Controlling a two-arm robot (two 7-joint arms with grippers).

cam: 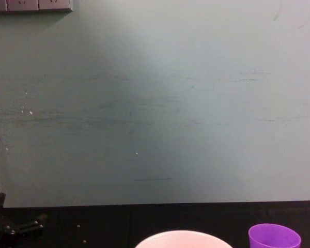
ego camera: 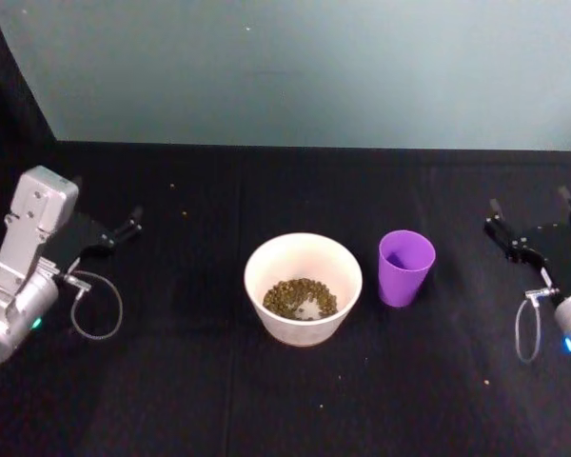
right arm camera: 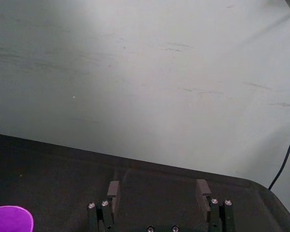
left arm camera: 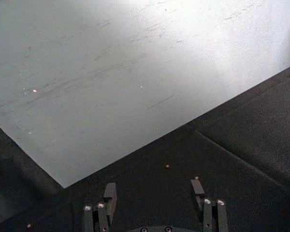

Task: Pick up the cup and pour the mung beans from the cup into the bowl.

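The pale bowl [ego camera: 303,255] stands mid-table with a heap of mung beans [ego camera: 300,298] in its bottom; its rim [cam: 183,238] also peeks into the chest view. Just right of it the purple cup [ego camera: 405,267] stands upright, its inside showing plain purple, and it appears again in the chest view [cam: 274,236] and the right wrist view [right arm camera: 9,218]. My right gripper [ego camera: 530,205] hovers open to the right of the cup, apart from it, fingers [right arm camera: 113,189] spread. My left gripper [ego camera: 124,227] rests open at the far left, fingers [left arm camera: 109,192] wide, holding nothing.
A black cloth [ego camera: 190,381] covers the table, and a grey-green wall [ego camera: 305,67] rises behind it. A few stray beans [ego camera: 183,213] lie on the cloth. Cable loops hang from both wrists [ego camera: 97,309].
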